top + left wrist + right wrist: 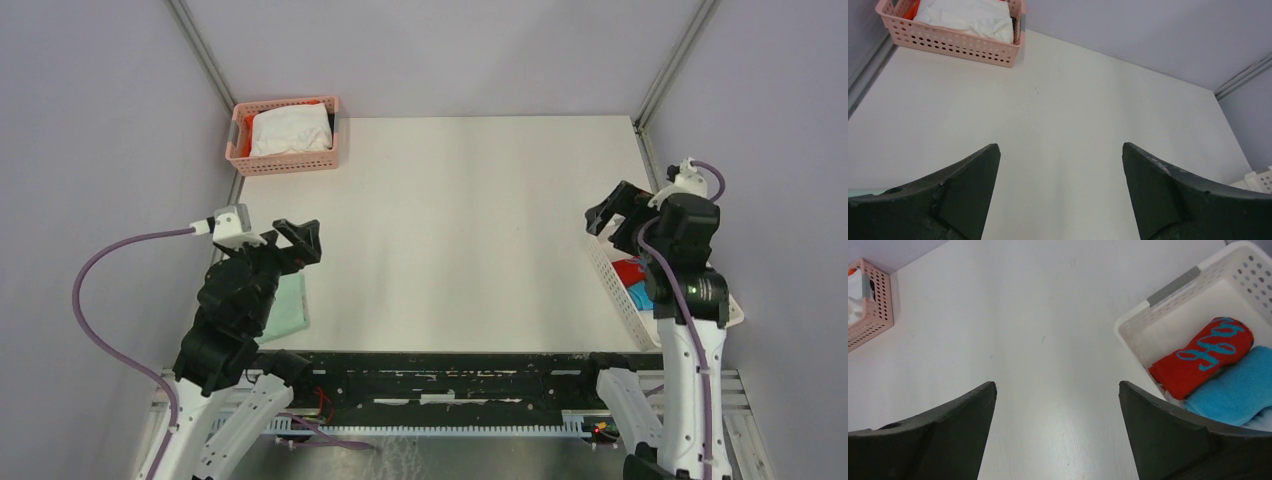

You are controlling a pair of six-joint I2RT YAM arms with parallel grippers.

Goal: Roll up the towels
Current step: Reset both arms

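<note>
Pink plastic, pierced with rows of holes, forms the small basket [285, 160] at the desk's far left corner. It holds the white towel [288, 132], bunched up loosely rather than rolled, its folds rising to the rim. A sliver of something orange-red [910, 9] shows at the basket's left end; what it is cannot be told. Toward the near left edge of the desk [460, 240] lies a pale mint-green folded cloth [292, 305], flat and partly hidden under the left arm [235, 300]. The left jaws stand wide apart with nothing between them, hanging above the bare white surface by the left edge and pointing toward the far side, well apart from the pink basket.

At the desk's right edge sits a white perforated basket [1158, 315] with a grey strip on its rim. Inside it the red towel [1198, 357], marked with turquoise-blue squiggles, lies rolled into a tight cylinder. The turquoise-blue towel [1235, 390] lies rolled right beside it, the two touching along their length. The right arm [685, 260] rises over this basket, and the right jaws are spread wide and empty, held above the desk just beside the basket's far end, touching neither towel.
</note>
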